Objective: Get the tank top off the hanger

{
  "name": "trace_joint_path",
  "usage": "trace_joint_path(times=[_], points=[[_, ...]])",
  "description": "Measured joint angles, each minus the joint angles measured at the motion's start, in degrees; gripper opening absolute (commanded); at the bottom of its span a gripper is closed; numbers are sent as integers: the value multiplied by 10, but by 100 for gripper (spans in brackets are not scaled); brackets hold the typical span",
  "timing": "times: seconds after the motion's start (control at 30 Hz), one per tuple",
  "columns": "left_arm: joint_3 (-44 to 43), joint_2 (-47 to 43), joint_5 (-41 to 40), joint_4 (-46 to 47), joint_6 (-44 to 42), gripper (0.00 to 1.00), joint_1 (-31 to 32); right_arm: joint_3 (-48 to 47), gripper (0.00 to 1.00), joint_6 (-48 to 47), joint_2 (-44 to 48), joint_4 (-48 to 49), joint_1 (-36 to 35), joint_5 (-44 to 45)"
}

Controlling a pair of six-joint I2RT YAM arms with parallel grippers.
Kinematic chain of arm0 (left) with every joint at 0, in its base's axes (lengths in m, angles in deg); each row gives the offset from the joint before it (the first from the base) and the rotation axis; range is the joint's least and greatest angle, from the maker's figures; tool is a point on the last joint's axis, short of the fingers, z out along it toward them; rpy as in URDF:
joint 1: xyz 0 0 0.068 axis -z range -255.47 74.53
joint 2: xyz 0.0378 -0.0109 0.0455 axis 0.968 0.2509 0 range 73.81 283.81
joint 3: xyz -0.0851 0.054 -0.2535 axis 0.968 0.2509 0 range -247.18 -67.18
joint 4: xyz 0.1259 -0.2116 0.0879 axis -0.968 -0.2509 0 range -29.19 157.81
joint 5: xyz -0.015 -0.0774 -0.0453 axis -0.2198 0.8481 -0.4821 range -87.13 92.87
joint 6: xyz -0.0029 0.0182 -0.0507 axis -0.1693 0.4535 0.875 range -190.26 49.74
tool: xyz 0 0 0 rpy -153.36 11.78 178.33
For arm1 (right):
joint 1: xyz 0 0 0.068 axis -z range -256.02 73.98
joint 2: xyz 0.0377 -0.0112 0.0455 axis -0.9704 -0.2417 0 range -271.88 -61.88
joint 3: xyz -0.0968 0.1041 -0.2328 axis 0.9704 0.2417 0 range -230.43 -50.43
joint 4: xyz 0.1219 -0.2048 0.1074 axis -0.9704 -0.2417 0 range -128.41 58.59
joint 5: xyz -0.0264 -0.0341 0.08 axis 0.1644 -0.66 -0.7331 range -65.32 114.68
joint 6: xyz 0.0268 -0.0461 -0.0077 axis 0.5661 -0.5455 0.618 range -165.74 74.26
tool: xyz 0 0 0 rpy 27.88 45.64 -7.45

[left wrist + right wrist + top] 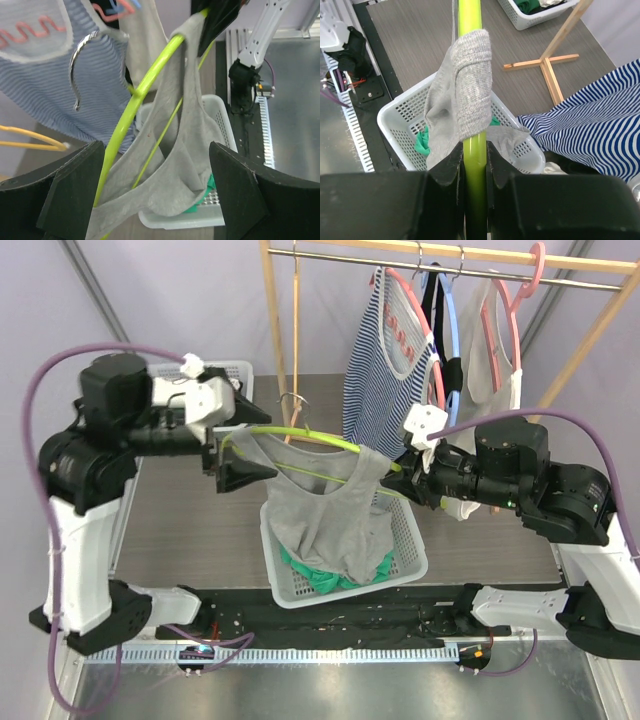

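Observation:
A grey tank top (330, 510) hangs on a lime-green hanger (310, 436) held in the air over a white basket (412, 540). Its lower part sags into the basket. My right gripper (408, 472) is shut on the hanger's right end (474, 155), just behind the tank top's strap (467, 85). My left gripper (235, 462) is open at the hanger's left end. In the left wrist view its jaws (157, 155) stand wide apart around the left strap (170, 165) and the green hanger bar (142, 90), touching neither.
A wooden clothes rack (275, 310) stands behind with a blue-striped tank top (385, 350) and other garments on hangers. The basket holds a green cloth (320, 575). A second white basket (235, 370) sits at the back left.

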Motion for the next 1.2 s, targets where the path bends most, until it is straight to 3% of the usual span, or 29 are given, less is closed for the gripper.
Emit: trace_joint_path(times=[0.23, 0.43, 0.47, 0.5, 0.6, 0.97, 1.07, 1.1, 1.13, 1.2], points=[[84, 22, -20, -11, -6, 80, 0, 0, 1, -3, 13, -3, 0, -36], [49, 29, -11, -18, -8, 63, 0, 0, 1, -2, 26, -2, 0, -54], [43, 29, -7, -16, -5, 60, 0, 0, 1, -2, 28, -2, 0, -57], [39, 29, -1, -13, -1, 47, 0, 0, 1, -2, 28, -3, 0, -60], [37, 29, 19, -1, 20, 31, 0, 2, 1, -2, 26, -3, 0, -67], [54, 47, 47, -3, 33, 34, 13, 11, 1, -2, 25, -2, 0, -72], [54, 49, 48, -5, 30, 20, 16, 12, 1, -2, 25, -2, 0, -71], [54, 49, 50, -6, 25, 9, 17, 14, 1, -2, 26, -2, 0, -69], [54, 48, 54, -7, 21, 4, 18, 15, 1, -2, 28, -2, 1, -67], [54, 45, 68, -9, 9, 0, 22, 22, 1, 0, 34, 3, 3, -55]])
